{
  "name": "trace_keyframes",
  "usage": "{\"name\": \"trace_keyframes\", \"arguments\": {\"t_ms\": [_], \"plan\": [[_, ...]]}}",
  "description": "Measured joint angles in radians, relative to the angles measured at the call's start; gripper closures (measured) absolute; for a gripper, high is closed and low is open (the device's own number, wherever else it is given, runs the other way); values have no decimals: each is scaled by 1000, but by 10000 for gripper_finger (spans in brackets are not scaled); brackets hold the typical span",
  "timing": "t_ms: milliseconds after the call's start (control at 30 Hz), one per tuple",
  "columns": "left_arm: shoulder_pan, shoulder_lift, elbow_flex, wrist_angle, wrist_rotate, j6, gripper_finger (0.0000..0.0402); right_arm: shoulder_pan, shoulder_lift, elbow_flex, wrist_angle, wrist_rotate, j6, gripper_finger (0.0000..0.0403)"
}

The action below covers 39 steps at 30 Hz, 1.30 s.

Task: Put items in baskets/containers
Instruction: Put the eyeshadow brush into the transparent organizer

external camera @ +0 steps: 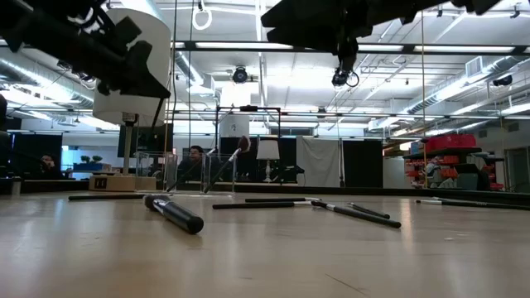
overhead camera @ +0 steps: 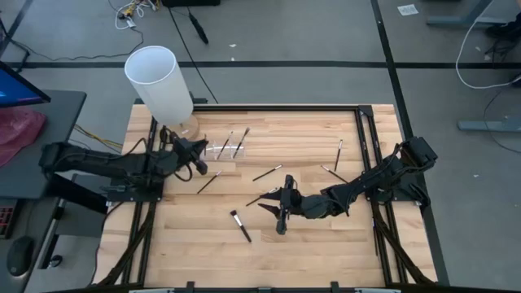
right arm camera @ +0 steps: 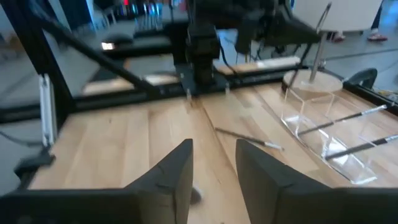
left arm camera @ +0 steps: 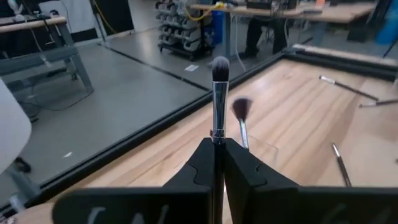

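Note:
My left gripper (overhead camera: 198, 156) is shut on a makeup brush with a silver ferrule (left arm camera: 219, 93). It hovers just left of the clear holder (overhead camera: 229, 150). Two brushes (overhead camera: 242, 142) lean in that holder with their heads up, and one fluffy head (left arm camera: 241, 108) shows past my brush. My right gripper (overhead camera: 281, 213) is open above the middle of the table and touches nothing; its fingers (right arm camera: 214, 168) point toward the left arm's base. Loose brushes lie flat on the wood: one (overhead camera: 240, 225) near the right gripper, others (overhead camera: 267, 172) (overhead camera: 208, 181) (overhead camera: 339, 155) farther off. My left gripper pinches the brush between its two fingers on the dark handle just below the silver ferrule (left arm camera: 217, 134). The brush stands upright across the fingers, bristle head (left arm camera: 219, 64) up and handle hanging below. The fingers come level from the table's left. The brush is lifted clear of the table.
A tall white cylinder (overhead camera: 159, 81) on a round wooden base stands at the far left corner, close behind the left gripper. A black frame (overhead camera: 366, 138) borders the table. In the low view a thick brush (external camera: 174, 213) lies nearest, with thin ones (external camera: 356, 213) beyond. People sit in the room behind.

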Motion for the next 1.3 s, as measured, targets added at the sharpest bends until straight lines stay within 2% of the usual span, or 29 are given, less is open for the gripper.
{"name": "trace_keyframes", "arguments": {"t_ms": [100, 233, 367, 567, 900, 1300], "plan": [[99, -2, -65, 134, 93, 40, 388, 0, 0, -38, 109, 0, -3, 285], [205, 13, -111, 271, 191, 84, 388, 0, 0, -51, 131, 0, -4, 289], [284, 14, -119, 278, 212, 88, 388, 0, 0, -51, 128, -2, -5, 289], [369, 64, -118, 275, 323, 55, 383, 0, 0, -51, 138, -2, -5, 289], [395, 205, -118, 315, 345, 27, 369, 0, 0, -51, 135, -3, 11, 289], [393, 258, -118, 325, 349, 2, 358, 0, 0, -51, 132, -3, 14, 289]]}}
